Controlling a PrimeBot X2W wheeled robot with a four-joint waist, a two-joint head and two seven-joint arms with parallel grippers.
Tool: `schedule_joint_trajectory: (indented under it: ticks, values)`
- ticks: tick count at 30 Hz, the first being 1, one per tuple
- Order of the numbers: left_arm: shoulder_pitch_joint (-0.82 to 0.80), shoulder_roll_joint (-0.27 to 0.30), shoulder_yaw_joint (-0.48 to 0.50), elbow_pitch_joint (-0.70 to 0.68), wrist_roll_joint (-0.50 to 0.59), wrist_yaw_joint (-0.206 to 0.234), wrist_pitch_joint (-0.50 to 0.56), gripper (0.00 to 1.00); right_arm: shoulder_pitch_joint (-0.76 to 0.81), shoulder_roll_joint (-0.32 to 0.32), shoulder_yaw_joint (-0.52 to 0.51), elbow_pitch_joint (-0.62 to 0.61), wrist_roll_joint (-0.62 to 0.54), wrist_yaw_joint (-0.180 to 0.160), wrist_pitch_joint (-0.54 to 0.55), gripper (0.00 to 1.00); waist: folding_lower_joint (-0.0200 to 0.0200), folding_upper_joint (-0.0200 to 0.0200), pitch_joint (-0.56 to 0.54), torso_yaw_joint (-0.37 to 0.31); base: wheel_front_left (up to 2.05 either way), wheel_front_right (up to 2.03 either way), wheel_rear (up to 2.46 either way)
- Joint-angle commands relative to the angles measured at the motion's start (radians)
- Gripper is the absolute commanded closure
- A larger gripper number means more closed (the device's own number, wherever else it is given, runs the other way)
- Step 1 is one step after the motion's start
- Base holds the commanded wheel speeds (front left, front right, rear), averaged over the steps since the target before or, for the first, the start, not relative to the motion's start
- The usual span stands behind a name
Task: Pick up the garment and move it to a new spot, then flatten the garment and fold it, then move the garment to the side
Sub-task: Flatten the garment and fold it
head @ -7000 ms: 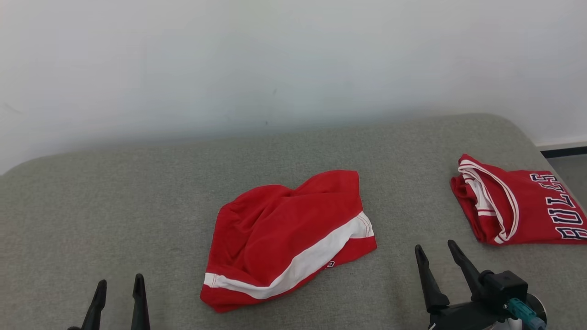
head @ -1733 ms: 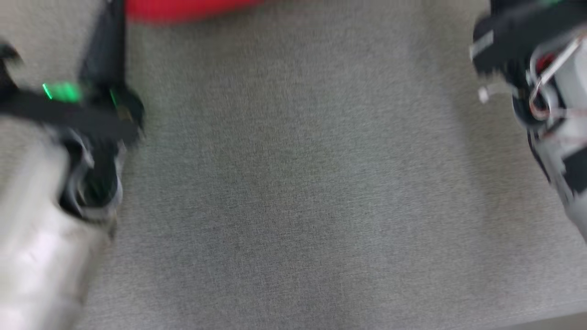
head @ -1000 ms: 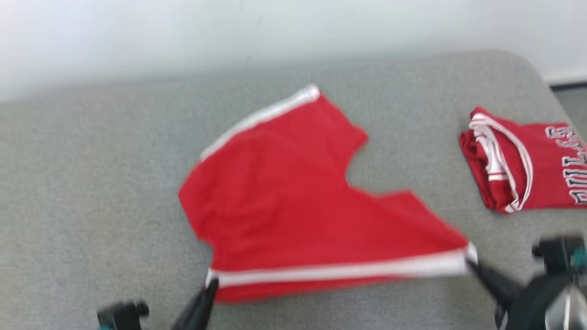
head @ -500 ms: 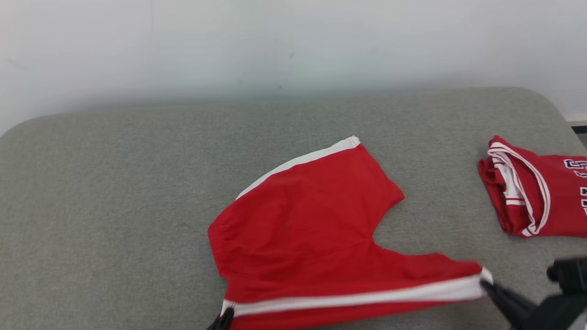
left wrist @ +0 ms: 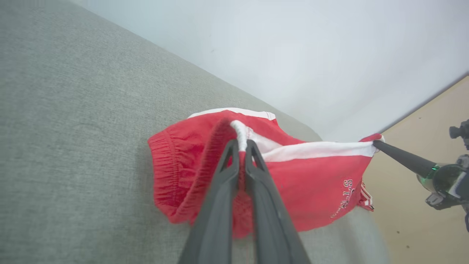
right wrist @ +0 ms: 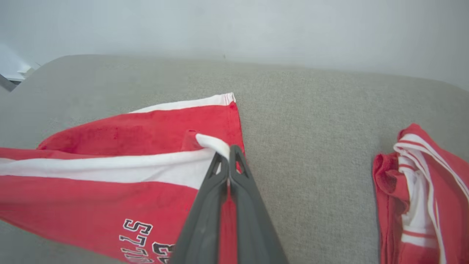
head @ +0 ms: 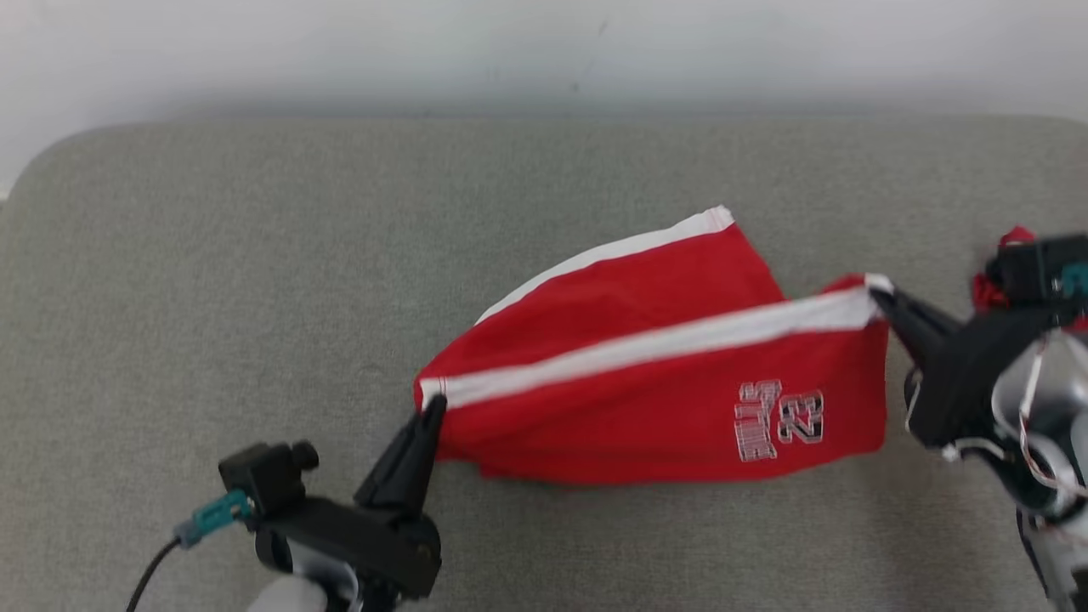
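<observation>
Head view: my left claw (head: 432, 410) is pinched shut on one end of the red shorts (head: 663, 408). My right claw (head: 880, 297) is pinched shut on the other end. The shorts stretch between them over the middle of the tabletop (head: 212, 255). I think I'm folding, so next I lay the held edge over by the other white edge. Right wrist view shows a folded red shirt (right wrist: 421, 190) at the tabletop's right side.

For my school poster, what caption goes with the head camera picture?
Left gripper and right gripper each pinch one end of the white stripe on the red shorts.
</observation>
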Motion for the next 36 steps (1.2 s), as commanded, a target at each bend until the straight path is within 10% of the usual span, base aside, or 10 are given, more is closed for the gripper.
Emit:
schedule_joint_trajectory:
  ticks: [1,18,19,20,36]
  values:
    - [-0.032,-0.010,0.011,0.015,0.016,0.006,-0.007,1.00,-0.050,0.004,0.007,0.040,-0.017,-0.003,-0.019,1.00,-0.0002,-0.0001,0.057,0.037,0.00,0.00,0.00]
    - [-0.313,-0.146,0.043,0.217,0.060,0.055,-0.018,0.98,-0.537,0.065,0.130,0.585,-0.153,-0.003,-0.287,1.00,-0.0002,-0.0001,0.239,0.124,0.00,0.00,0.00]
    - [-0.318,-0.150,0.045,0.223,0.057,0.055,-0.019,0.17,-0.550,0.069,0.137,0.606,-0.150,-0.003,-0.299,0.60,-0.0002,-0.0001,0.241,0.125,0.00,0.00,0.00]
    - [-0.324,-0.154,0.049,0.228,0.059,0.054,-0.020,0.00,-0.562,0.073,0.145,0.621,-0.146,-0.003,-0.311,0.00,-0.0002,-0.0001,0.241,0.126,0.00,0.00,0.00]
    - [-0.171,-0.169,0.286,0.065,0.346,0.033,-0.023,0.00,-0.542,0.046,0.261,0.738,0.017,-0.003,-0.309,0.00,-0.0002,-0.0001,0.141,0.110,0.00,0.00,0.00]
